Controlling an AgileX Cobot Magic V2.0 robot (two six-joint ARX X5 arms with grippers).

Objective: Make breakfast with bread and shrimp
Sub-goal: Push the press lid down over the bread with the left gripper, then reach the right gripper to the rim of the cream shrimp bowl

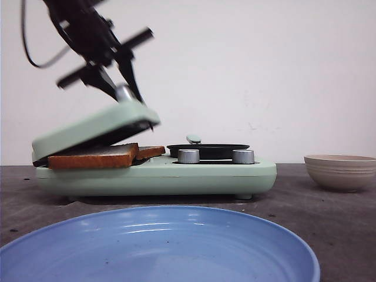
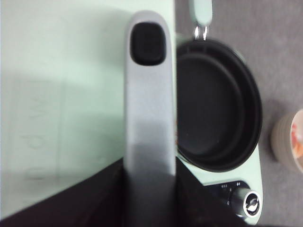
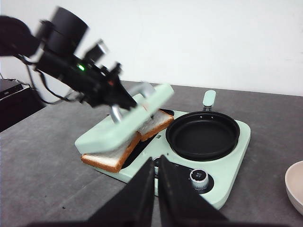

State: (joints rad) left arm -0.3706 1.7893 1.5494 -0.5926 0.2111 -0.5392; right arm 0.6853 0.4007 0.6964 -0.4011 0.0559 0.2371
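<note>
- Grey tabletop (image 1: 329, 205): both bread (image 3: 118, 153) slices sit loaded in our press.
- Left gripper (image 3: 124, 101) clamps the lid handle (image 2: 149, 118), lid half-raised.
- Right gripper (image 3: 156, 189) pinched empty; shrimp visible in the beige bowl.

This looks like a robot test bench in a lab, staged as a kitchen rather than a real one. A mint-green breakfast maker (image 1: 158, 176) with a small black pan (image 3: 202, 135) sits on a scuffed dark grey tabletop (image 1: 329, 205) before a bare white wall (image 1: 264, 70). A blue plate (image 1: 158, 247) and beige bowl (image 1: 341, 170) are the only crockery, and dark equipment (image 3: 9, 90) stands at the tabletop's far edge.
</note>
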